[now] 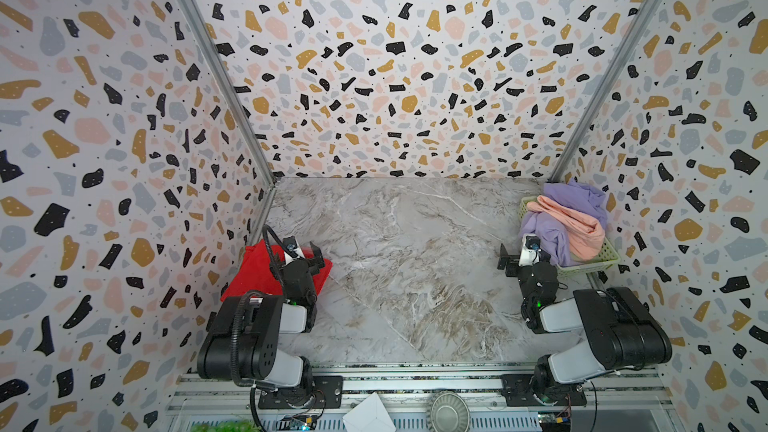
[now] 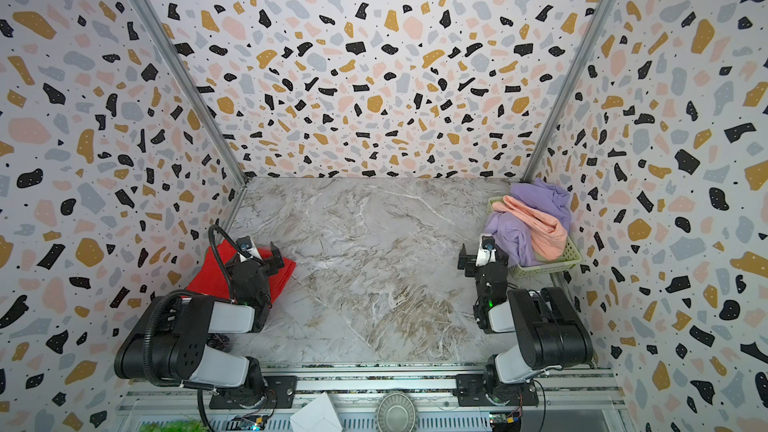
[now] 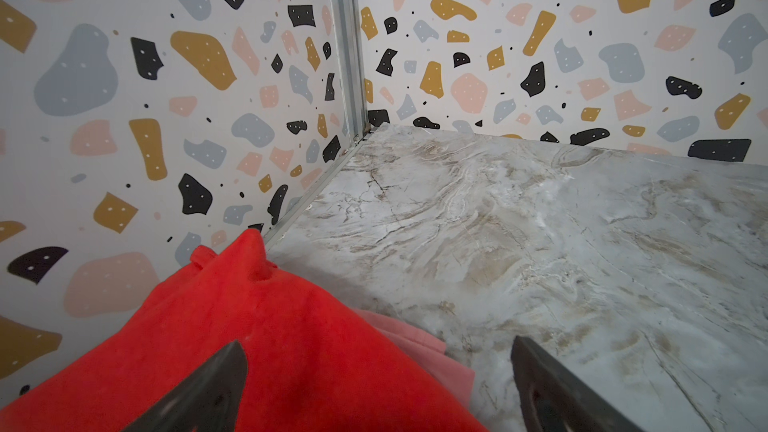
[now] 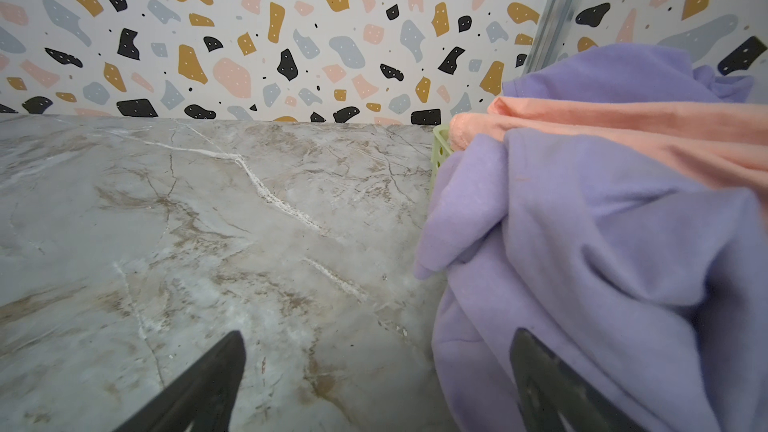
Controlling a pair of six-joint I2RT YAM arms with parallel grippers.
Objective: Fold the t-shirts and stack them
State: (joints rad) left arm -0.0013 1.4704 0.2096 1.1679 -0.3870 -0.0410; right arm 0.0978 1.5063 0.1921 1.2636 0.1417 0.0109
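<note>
both open wide, both empty

my left tool (image 3: 378,344) hangs over the red t-shirt (image 1: 253,272), folded on a pink t-shirt (image 3: 419,347) at the left edge of the desk (image 1: 407,251). my right tool (image 4: 376,336) is beside the basket (image 1: 598,261) holding a lavender t-shirt (image 4: 582,243) and a peach t-shirt (image 1: 577,222).

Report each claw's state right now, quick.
Left claw: open, empty, over the red t-shirt.
Right claw: open, empty, beside the lavender t-shirt.
</note>
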